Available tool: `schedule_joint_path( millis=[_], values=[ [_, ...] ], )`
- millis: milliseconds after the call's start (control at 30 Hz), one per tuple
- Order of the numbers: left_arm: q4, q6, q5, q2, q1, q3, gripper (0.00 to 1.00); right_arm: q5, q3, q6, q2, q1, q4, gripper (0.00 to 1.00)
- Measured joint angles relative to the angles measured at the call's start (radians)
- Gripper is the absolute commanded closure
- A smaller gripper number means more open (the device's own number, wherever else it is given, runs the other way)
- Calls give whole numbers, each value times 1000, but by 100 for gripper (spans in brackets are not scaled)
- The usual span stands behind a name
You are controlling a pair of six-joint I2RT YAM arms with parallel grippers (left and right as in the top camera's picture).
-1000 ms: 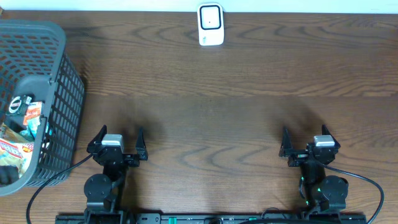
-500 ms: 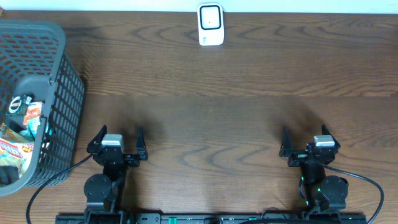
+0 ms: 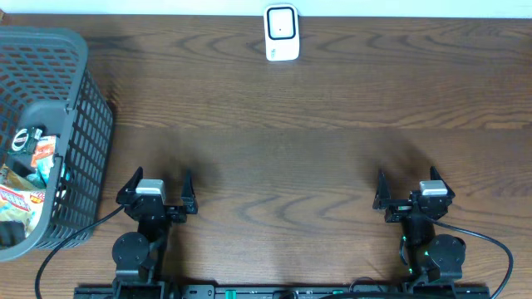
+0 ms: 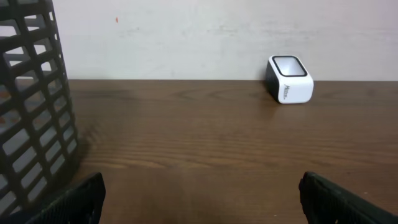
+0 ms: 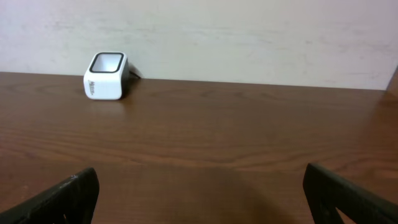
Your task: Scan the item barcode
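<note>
Up front, left claw (image 3: 161,179) and right claw (image 3: 406,179) gape empty; scanner (image 3: 282,33) lettering illegible.

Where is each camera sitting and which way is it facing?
Overhead: above the table, looking straight down at basket, scanner, left tool and right tool.
Left wrist: low on the left arm, facing the far wall; its fingertips frame basket and scanner.
Right wrist: likewise on the right arm; fingertips, scanner.
All three share the scanner.

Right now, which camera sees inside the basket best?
The overhead view: it looks down into the basket, so the packets inside show. The left wrist view catches only its mesh wall from the side. The right wrist view misses the basket entirely.
</note>
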Motion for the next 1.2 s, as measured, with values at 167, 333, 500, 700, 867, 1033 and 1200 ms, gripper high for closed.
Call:
schedule_joint_path(
  millis=[167, 333, 500, 700, 867, 1033, 1200],
  values=[
    [32, -62, 166, 0, 0, -2, 2, 0, 0, 0, 0, 0, 0, 1],
    [36, -95, 292, 0, 0, -2, 3, 0, 0, 0, 0, 0, 0, 1],
    [41, -109, 329, 0, 0, -2, 2, 0, 0, 0, 0, 0, 0, 1],
    [76, -113, 344, 0, 0, -4, 3, 0, 0, 0, 0, 0, 0, 1],
    [110, -113, 342, 0, 0, -4, 3, 0, 0, 0, 0, 0, 0, 1],
    [130, -113, 307, 0, 0, -4, 2, 0, 0, 0, 0, 0, 0, 1],
    [129, -113, 179, 0, 0, -4, 2, 0, 0, 0, 0, 0, 0, 1]
  ],
)
